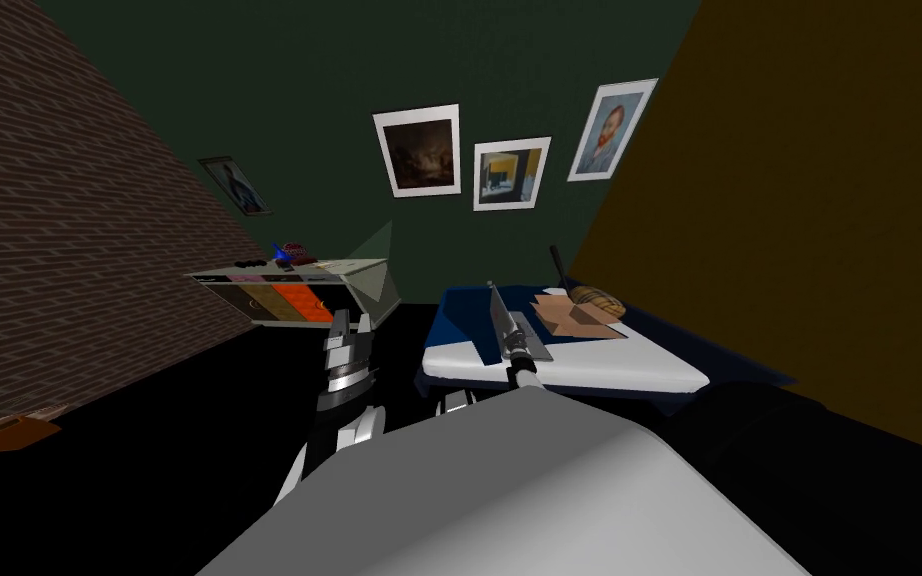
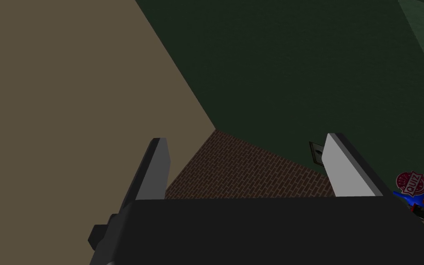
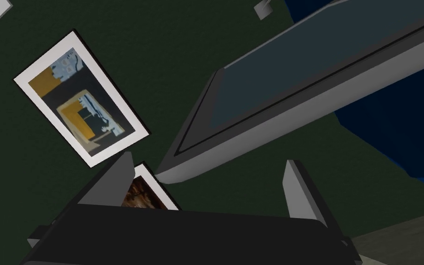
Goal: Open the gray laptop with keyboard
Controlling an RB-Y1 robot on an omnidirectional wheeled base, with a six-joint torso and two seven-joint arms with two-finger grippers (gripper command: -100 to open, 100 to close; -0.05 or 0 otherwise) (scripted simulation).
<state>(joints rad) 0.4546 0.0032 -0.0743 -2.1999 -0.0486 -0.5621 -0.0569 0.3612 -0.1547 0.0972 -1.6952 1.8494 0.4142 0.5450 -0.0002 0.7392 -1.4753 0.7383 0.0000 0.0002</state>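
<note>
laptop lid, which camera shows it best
The right wrist view: the laptop lid is large there, dark screen and grey frame plain, its corner by the open right gripper. The head view gives it small and edge-on. The left wrist view faces walls.

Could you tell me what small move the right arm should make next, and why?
Probably draw the right gripper back a little: the laptop lid already stands raised with its screen showing, and the open fingers press nothing, with the lid's corner just beyond them.
</note>
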